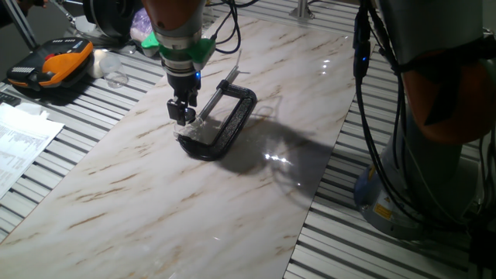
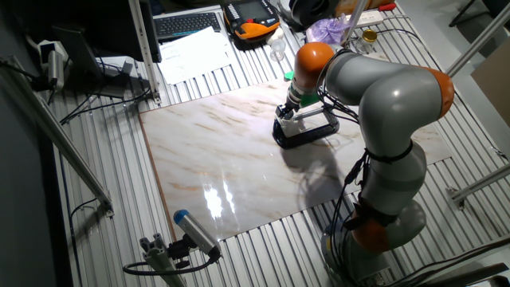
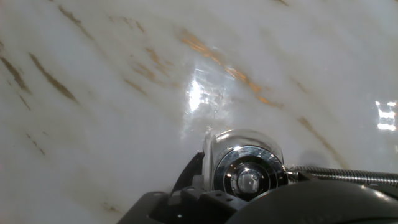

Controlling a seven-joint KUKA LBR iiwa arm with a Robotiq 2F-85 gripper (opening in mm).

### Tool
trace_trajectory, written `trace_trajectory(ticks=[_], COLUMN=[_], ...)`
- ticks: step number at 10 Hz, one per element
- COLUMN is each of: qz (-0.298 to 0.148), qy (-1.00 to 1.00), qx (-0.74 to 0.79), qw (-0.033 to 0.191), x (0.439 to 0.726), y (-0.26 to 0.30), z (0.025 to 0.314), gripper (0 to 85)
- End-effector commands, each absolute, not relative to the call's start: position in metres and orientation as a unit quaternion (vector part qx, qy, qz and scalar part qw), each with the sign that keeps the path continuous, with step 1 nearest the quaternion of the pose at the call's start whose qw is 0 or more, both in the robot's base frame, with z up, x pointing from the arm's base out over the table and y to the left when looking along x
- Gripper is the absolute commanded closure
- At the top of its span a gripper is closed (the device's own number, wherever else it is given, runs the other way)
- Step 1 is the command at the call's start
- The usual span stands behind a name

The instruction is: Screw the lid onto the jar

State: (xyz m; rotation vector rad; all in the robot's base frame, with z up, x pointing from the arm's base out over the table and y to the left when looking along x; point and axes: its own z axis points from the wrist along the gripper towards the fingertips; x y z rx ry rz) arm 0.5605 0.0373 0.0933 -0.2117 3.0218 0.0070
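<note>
In the hand view the silvery lid (image 3: pixel 249 172) lies on top of the clear jar (image 3: pixel 241 138), low in the frame and free of any finger. The jar (image 1: pixel 189 132) is held at the near end of a black C-clamp (image 1: pixel 232 120) lying on the marble board. My gripper (image 1: pixel 184 118) points straight down, just above and slightly left of the jar. Its fingers are spread apart with nothing between them. In the other fixed view the gripper (image 2: pixel 285 112) hangs over the clamp's (image 2: pixel 307 131) left end, and the jar is small but can be made out there.
The clamp's steel screw rod (image 3: pixel 343 175) runs off to the right from the jar. An orange and black tool case (image 1: pixel 53 66) and papers (image 1: pixel 23 136) lie left of the board on the slatted table. A blue-tipped tool (image 2: pixel 194 232) rests near the board's front edge.
</note>
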Motion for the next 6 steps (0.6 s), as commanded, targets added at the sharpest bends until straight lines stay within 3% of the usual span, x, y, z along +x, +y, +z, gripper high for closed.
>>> trace_trajectory(ticks=[1, 6], qz=[0.002, -0.001], qy=[0.996, 0.996], qx=[-0.070, -0.071], qw=[0.056, 0.057], x=[0.5605, 0.5608], y=[0.0377, 0.0376], z=[0.0928, 0.0914], gripper=[17.0, 17.0])
